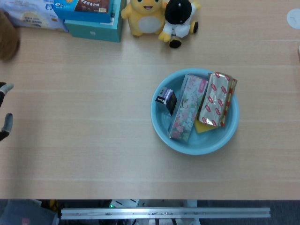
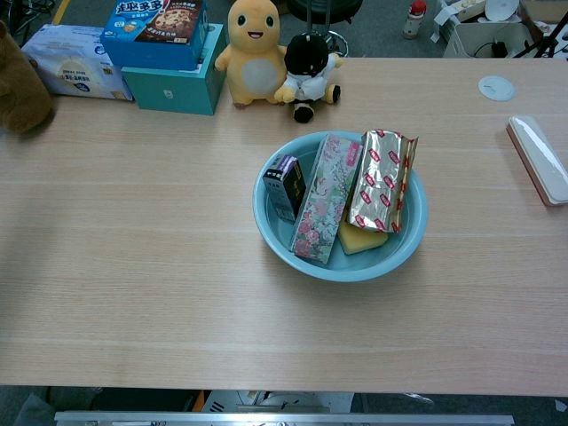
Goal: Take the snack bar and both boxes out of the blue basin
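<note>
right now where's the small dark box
The small dark box stands inside the blue basin at its left side, right beside the floral box, seen right of centre on the table in both views.

The blue basin (image 2: 266,217) in front of me holds all three. A small dark box (image 2: 285,186) stands at its left wall; a long floral box (image 2: 325,197) leans lengthwise through the middle; the foil-wrapped snack bar (image 2: 382,180) with red labels rests on the right, over something yellow.
</note>
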{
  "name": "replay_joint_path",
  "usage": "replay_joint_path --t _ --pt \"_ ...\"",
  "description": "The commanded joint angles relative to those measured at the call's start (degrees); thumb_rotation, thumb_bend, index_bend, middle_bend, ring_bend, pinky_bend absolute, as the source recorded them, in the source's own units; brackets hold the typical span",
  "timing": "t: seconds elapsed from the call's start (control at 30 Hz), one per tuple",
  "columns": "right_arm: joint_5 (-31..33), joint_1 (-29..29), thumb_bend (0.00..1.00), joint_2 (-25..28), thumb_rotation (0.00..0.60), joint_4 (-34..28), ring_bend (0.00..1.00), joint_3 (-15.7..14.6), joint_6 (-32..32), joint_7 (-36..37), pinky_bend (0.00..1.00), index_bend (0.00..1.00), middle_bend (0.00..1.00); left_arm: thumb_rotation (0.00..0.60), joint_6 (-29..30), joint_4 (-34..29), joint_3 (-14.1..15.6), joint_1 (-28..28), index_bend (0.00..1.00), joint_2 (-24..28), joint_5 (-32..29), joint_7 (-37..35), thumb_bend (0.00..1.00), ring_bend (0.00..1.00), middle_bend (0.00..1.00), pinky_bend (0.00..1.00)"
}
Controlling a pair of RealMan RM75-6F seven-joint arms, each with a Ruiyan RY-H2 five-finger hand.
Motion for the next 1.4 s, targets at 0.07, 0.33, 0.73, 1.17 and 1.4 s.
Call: replay_joint_path --t 0.07,0.33,0.73,1.17,1.4 --pt "-0.4 0.2 0.09 -0.1 0.6 -0.1 0.42 -0.2 -0.4 0.0 0.52 0.48 0.41 0.6 -0.3 0.1 0.0 0.0 0.19 -0.1 -0.4 -0.2 0.44 0.15 0.22 0.15" --pt "-2.7 2.7 0.09 0.7 0.6 -0.5 0.42 0.0 -2.6 0.8 0.52 0.48 0.41 0.6 1.1 0.3 0.2 0.6 0.19 0.0 0.3 -0.7 0.44 0.15 0.22 0.15" --pt "-2.5 14.0 0.08 2.5 0.6 -4.9 0.38 2.8 -17.0 -5.9 0.52 0.35 0.4 0.6 1.5 0.8 0.9 1.6 0.19 0.9 -0.1 -3.2 0.44 0.15 0.22 0.15" --pt "8.2 27.6 0.0 -6.7 0.6 -0.3 0.3 5.7 -34.4 -17.0 0.52 0.22 0.31 0.6 2.0 1.8 1.4 3.2 0.19 1.6 -1.5 -6.1 0.44 0.15 0.22 0.15" --pt "13.4 33.0 0.0 -12.8 0.6 4.4 0.3 6.1 -38.8 -22.6 0.52 0.22 0.31 0.6 1.0 2.6 1.4 3.1 0.19 1.4 -2.1 -7.2 0.44 0.15 0.22 0.15"
